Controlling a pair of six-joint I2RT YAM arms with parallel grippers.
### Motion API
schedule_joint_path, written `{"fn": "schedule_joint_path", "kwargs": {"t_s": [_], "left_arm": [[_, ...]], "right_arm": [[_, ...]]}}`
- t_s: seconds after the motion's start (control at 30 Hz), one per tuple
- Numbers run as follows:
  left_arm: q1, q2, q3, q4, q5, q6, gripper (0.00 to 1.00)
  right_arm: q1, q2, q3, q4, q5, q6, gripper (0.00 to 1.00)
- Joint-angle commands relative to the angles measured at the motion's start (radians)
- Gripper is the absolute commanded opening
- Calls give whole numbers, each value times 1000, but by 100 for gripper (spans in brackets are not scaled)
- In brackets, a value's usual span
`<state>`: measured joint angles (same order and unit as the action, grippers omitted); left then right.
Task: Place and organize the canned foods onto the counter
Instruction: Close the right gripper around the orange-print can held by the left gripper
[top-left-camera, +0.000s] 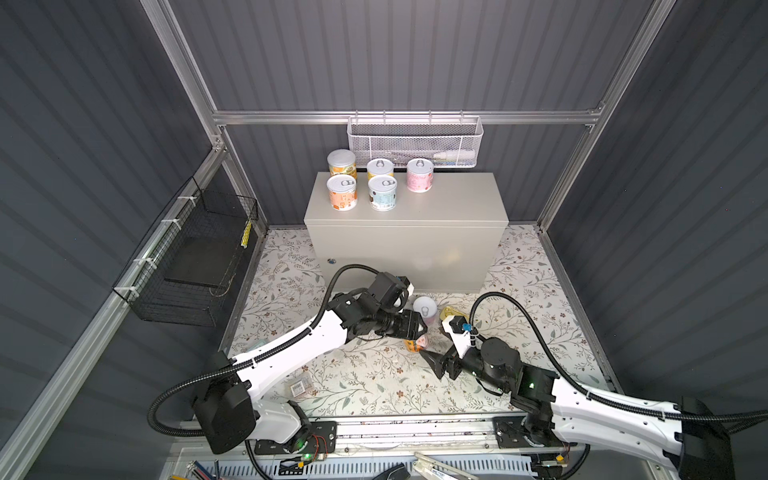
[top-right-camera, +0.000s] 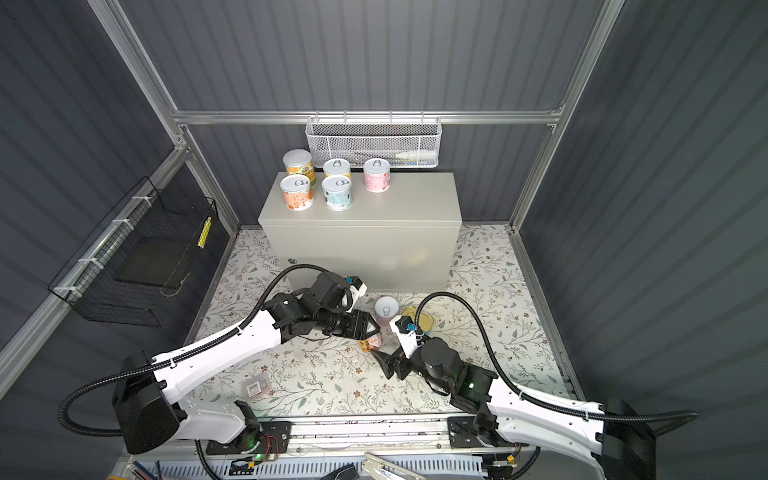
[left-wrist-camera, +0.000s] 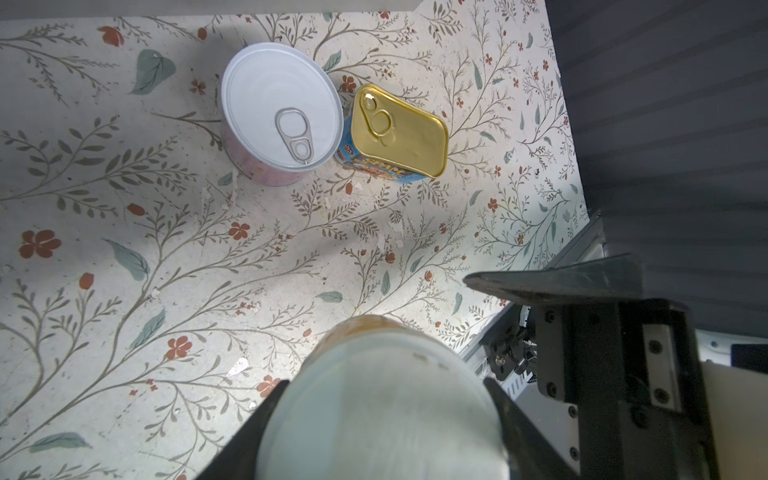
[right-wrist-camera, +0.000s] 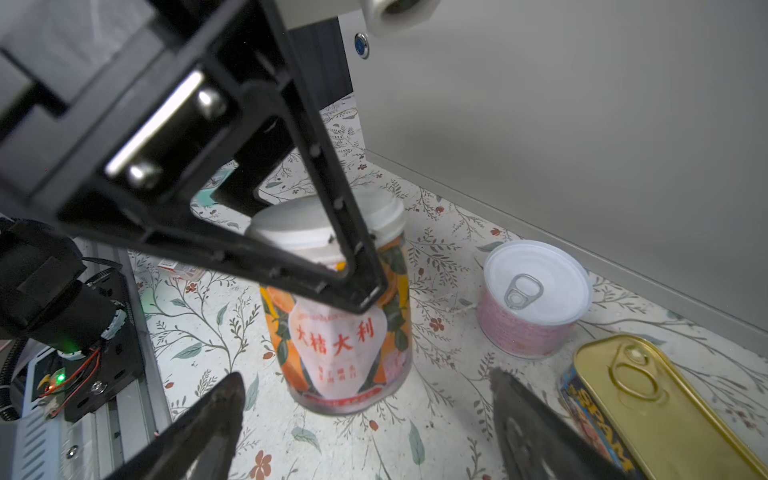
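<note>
Pinching orange-label can (right-wrist-camera: 336, 345) near its white lid w/ jaws of left gripper (left-wrist-camera: 382, 415); upright, held in the air, well clear of floral mat (top-left-camera: 374, 386) in front of counter (top-left-camera: 453, 199). Spread wide & empty on right gripper (right-wrist-camera: 365, 380), aimed at same can, just beside it, not touching.

Nearby on mat: pink can (left-wrist-camera: 282, 120) & gold tin (left-wrist-camera: 399, 133), side by side, approx touching, by counter front.

Up on counter top, left-rear: white-lid can (top-left-camera: 341, 163), yellow can (top-left-camera: 380, 167), pink-label can (top-left-camera: 419, 174) at back; orange can (top-left-camera: 342, 192), blue can (top-left-camera: 382, 192) in front.

Est. progress: 5 of 8 placed, 1 in hand, 2 waiting.

Clear packet (top-left-camera: 300, 388) on mat, not part of job.

Containers: white mesh basket (top-left-camera: 374, 141) on rear rail w/ white bottle (top-left-camera: 453, 157) lying inside; black wire basket (top-left-camera: 199, 266) on side wall, no cans seen in it.
</note>
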<state>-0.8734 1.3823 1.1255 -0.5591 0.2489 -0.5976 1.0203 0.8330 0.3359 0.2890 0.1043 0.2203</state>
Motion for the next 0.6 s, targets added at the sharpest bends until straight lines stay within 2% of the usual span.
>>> {"fn": "schedule_joint_path", "kwargs": {"t_s": [0.0, 0.57], "left_arm": [[1, -28, 13, 7, 36, 32, 46], [1, -35, 7, 75, 31, -79, 46]], "right_arm": [[-23, 25, 28, 38, -100, -15, 93], [-28, 179, 65, 171, -81, -47, 96]]}}
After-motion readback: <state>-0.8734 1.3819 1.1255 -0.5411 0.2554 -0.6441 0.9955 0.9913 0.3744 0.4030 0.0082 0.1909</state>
